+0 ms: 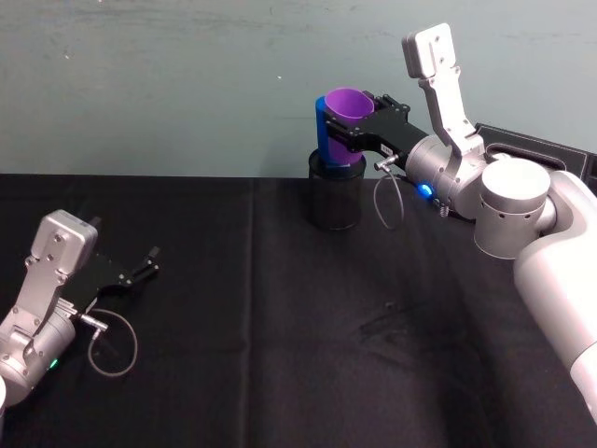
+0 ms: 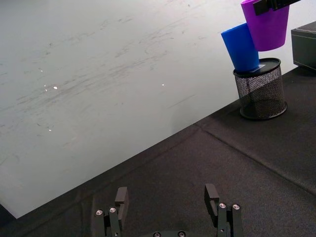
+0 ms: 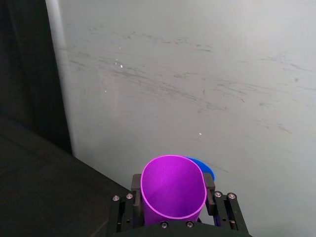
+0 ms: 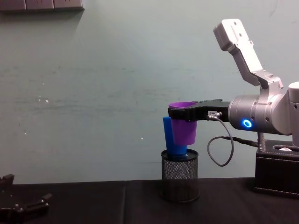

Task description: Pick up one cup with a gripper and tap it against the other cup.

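My right gripper is shut on the purple cup, holding it upright in the air near the wall. The jaws clamp the cup's sides just under the rim. The blue cup stands upright on an upturned black wire-mesh pen holder. In the chest view the purple cup hangs just above the holder and against the blue cup. The left wrist view shows the purple cup touching the blue cup's upper side. My left gripper rests open low at the table's left, with nothing between its fingers.
A black box stands on the table to the right of the pen holder, under my right arm. The pale wall is close behind the cups. Black cloth covers the table.
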